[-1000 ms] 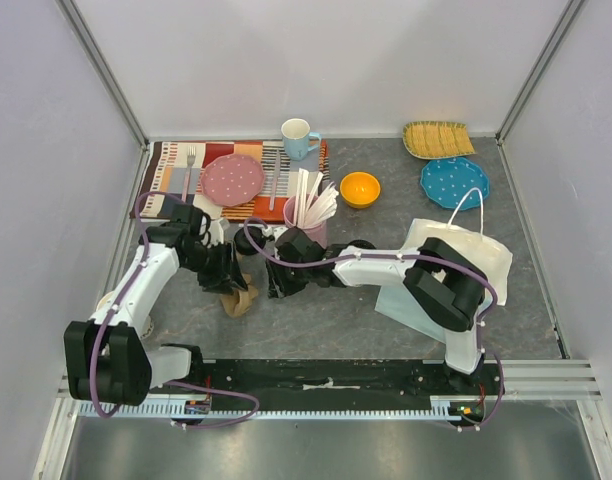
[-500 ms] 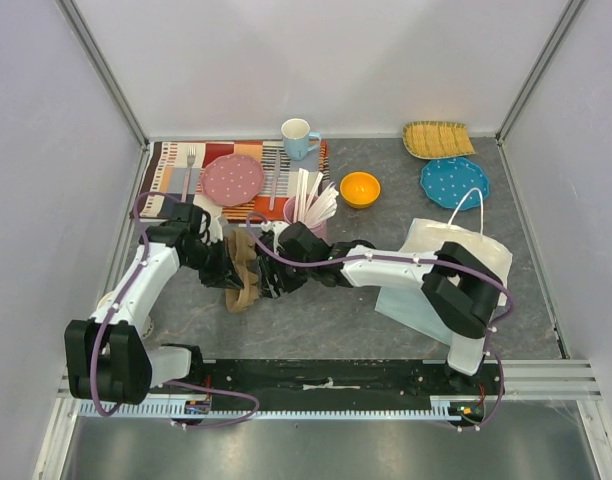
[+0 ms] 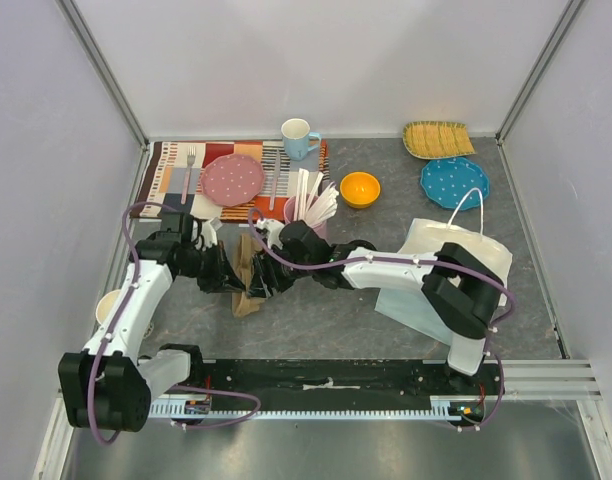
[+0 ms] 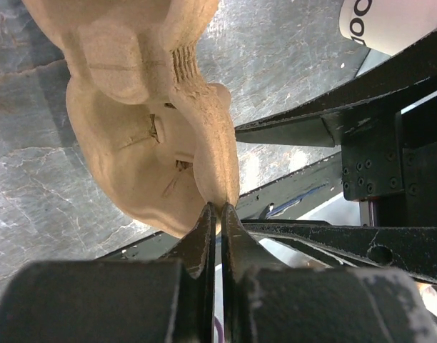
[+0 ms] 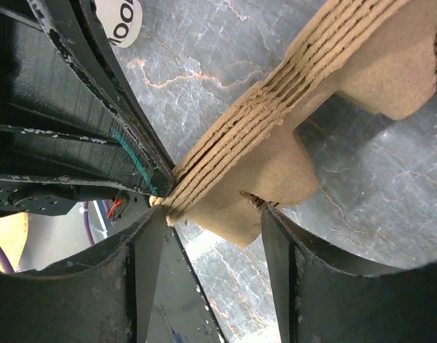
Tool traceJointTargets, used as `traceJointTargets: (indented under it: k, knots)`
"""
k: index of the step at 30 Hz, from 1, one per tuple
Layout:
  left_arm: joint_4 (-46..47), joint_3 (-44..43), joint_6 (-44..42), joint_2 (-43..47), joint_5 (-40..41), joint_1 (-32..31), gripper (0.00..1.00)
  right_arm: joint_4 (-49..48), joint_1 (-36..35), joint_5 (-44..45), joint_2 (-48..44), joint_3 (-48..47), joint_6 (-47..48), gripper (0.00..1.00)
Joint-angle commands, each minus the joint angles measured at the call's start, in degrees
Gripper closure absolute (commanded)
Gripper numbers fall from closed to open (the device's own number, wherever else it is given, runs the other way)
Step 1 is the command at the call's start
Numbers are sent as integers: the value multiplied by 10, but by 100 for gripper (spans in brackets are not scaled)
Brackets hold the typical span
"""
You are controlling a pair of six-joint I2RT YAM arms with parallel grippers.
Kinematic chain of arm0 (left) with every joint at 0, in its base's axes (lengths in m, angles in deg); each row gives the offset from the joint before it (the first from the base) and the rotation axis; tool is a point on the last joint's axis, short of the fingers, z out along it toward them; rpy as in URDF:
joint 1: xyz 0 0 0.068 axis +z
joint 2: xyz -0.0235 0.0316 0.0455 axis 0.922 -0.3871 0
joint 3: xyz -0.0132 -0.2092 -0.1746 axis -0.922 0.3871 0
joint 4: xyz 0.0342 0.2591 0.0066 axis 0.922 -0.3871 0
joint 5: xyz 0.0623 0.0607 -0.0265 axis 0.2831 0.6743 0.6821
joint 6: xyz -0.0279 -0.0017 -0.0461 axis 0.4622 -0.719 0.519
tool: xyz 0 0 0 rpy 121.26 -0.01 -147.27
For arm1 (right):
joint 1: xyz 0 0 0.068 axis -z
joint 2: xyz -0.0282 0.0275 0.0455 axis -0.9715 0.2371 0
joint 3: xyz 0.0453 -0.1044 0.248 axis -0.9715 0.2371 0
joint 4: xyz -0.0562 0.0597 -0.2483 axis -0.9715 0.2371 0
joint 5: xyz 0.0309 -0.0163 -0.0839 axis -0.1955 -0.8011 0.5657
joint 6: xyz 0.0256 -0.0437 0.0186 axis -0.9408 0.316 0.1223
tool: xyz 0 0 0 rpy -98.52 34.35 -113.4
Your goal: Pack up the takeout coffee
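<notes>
Progress slight: nothing bagged yet. Pinches the pulp carriers (image 4: 147,107) by one edge with left gripper (image 4: 217,211), closed tight; straddles them with right gripper (image 5: 211,221), jaws parted, gripping nothing. Takeout coffee (image 4: 390,25) on table just beyond. Rightward: pink cup (image 3: 292,213) holding sticks; white bag (image 3: 486,255), contents unseen.

You have two dotted plates: a pink plate (image 3: 232,180) on the striped placemat (image 3: 166,175) and a blue plate (image 3: 454,183) well right of it. Two utensils lie on the placemat: a fork (image 3: 190,165) and a second piece (image 3: 275,180).

One each:
- orange bowl (image 3: 360,189)
- light-blue mug (image 3: 296,135)
- pink cup of sticks (image 3: 294,212)
- white paper bag (image 3: 436,238)
- yellow woven tray (image 3: 438,139)
- stack of pulp carriers (image 3: 246,298), layer count unclear
</notes>
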Motion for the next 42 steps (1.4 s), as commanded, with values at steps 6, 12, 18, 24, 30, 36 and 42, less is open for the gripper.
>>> traceJointTargets:
  k: [6,12,18,24,30,36,42]
  knots:
    - [61,68,99,-4,-39,5,98,35,-13,44,47,-61,-22,46]
    - [25,67,104,-12,40,5,98,112,-19,103,103,-77,-23,58]
    - [7,49,99,-11,61,8,98,125,-19,141,108,-60,-20,69]
    - [-20,11,59,-13,119,10,98,129,-19,148,108,-50,-16,78]
    - [-29,-3,53,-18,108,10,94,129,-18,147,111,-49,-16,88]
    - [-51,-28,26,-20,126,10,83,129,-19,147,113,-48,-16,100]
    - [-63,-43,8,-26,157,10,85,130,-19,146,110,-49,-14,100]
